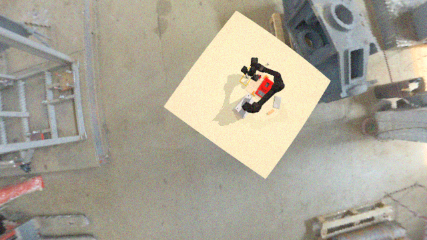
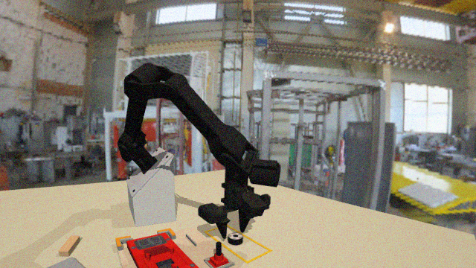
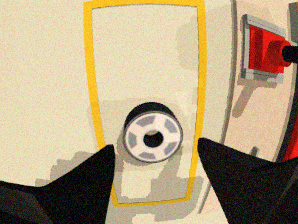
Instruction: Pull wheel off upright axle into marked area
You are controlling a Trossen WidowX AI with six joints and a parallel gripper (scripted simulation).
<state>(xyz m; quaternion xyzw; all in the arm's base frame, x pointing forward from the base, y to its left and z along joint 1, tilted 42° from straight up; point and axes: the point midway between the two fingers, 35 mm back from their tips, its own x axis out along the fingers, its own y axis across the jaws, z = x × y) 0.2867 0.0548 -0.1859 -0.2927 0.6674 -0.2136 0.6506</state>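
Observation:
The wheel [image 2: 235,239] [image 3: 142,135], black with a pale spoked face and a dark centre hole, appears to lie flat on the table inside the marked area, a yellow outline [image 2: 259,256] [image 3: 202,50]. My gripper [image 2: 233,234] [image 3: 157,147] is open and points down, one finger on each side of the wheel. In the wrist view gaps show between both fingertips and the wheel. The fingertips are low, near the wheel's height. The axle [image 2: 219,247] [image 3: 290,54], a black pin on a red base with a grey frame, stands bare beside the outline.
A red housing [image 1: 264,87] [image 2: 160,247] sits on a pale board between orange corner pieces, close to the axle. A grey pedestal [image 2: 154,201] stands under the arm's base. An orange-brown block [image 1: 270,112] [image 2: 69,246] and a grey slab [image 1: 277,102] lie on the table.

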